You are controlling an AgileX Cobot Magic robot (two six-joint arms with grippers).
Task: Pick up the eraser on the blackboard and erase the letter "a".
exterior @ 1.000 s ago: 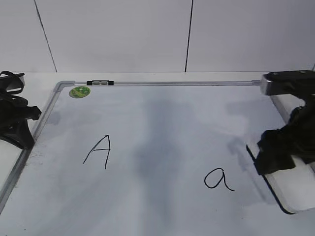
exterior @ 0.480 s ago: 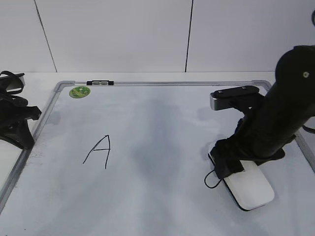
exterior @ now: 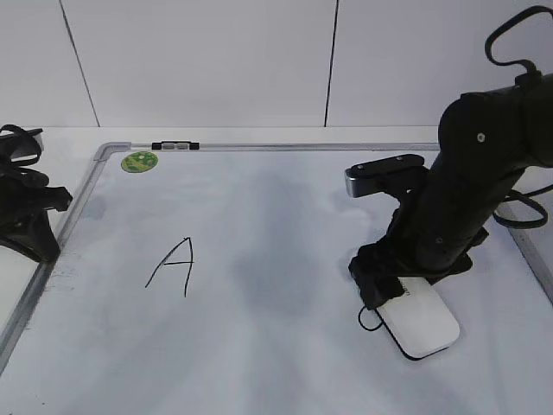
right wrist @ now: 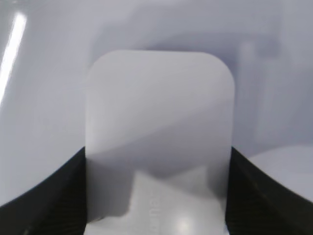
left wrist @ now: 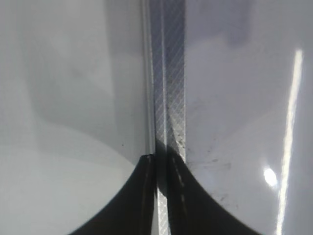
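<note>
My right gripper (exterior: 399,290) is shut on the white eraser (exterior: 422,322) and presses it flat on the blackboard (exterior: 285,225), at the right front. The eraser covers most of the letter "a"; only a small black loop (exterior: 370,320) shows at its left edge. In the right wrist view the eraser (right wrist: 159,127) fills the space between the two black jaws (right wrist: 156,191). My left gripper (exterior: 26,216) rests at the board's left edge. In the left wrist view its jaws (left wrist: 161,169) are closed over the grey frame (left wrist: 168,73).
A capital "A" (exterior: 173,266) is written on the left half of the board. A round green magnet (exterior: 139,161) sits in the far left corner, next to a small black clip (exterior: 175,146) on the top frame. A white wall stands behind.
My right arm has slid the eraser leftward from the board's right edge onto the "a". The letter was fully visible; now only its left loop shows. The left arm has not moved.
</note>
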